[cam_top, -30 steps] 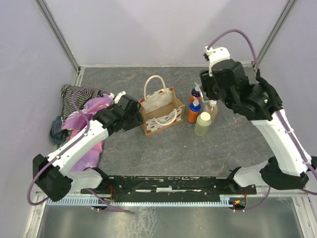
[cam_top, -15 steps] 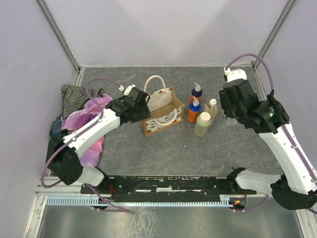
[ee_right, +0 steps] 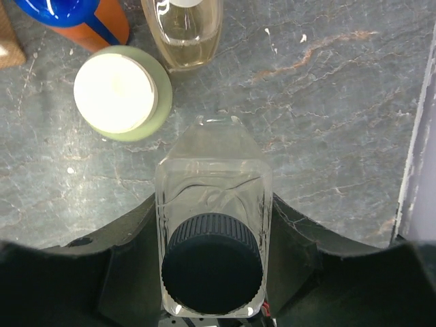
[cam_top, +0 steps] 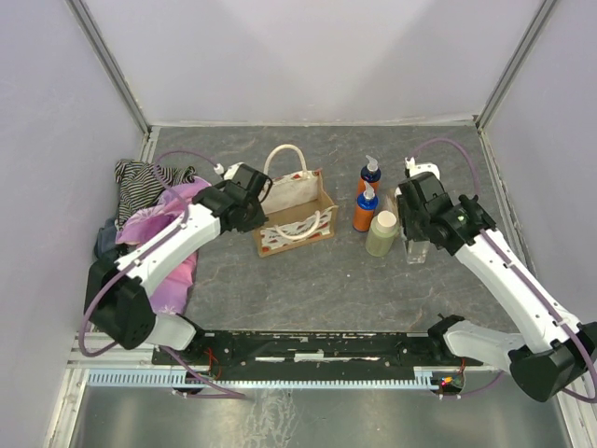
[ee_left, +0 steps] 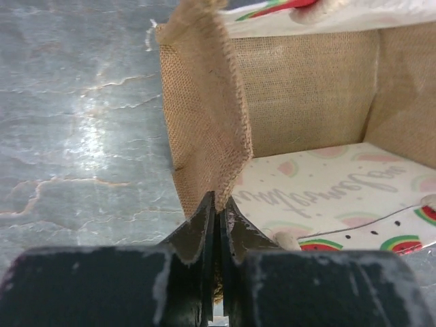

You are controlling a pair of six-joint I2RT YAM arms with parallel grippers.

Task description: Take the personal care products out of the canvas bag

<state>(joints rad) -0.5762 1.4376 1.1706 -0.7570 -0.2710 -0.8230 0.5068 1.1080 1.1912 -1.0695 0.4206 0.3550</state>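
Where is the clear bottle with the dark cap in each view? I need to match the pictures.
Top external: the clear bottle stands right of centre, just right of the cream-capped bottle.
Left wrist: not in it; this view faces the canvas bag.
Right wrist: bottom centre, seen from above, in the right gripper.
Shared landmark: the cream-capped bottle, up-left of it in the right wrist view.
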